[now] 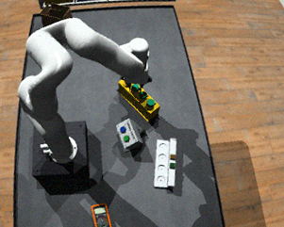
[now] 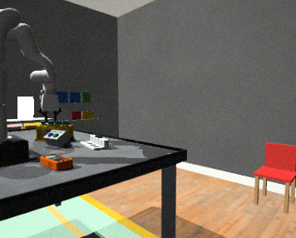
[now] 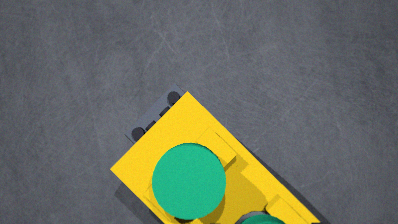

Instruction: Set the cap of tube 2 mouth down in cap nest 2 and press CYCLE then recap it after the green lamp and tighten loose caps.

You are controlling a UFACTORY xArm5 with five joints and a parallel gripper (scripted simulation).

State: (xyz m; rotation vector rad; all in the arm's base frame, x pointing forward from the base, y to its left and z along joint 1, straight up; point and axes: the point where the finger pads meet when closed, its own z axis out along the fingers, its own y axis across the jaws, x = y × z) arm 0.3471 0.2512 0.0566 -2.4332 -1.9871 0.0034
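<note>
Hovering over yellow decapping stn (image 1: 138,102), pincer (image 2: 49,113) half-open, empty; no writing legible.

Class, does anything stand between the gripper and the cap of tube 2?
Nothing visible does. The gripper hovers open above the second cap of the decapping station. Tube 2's cap below it is uncovered.

Top view looks down, exterior sideways from table height, wrist close overhead; all share the yellow station (image 1: 137,100)
</note>
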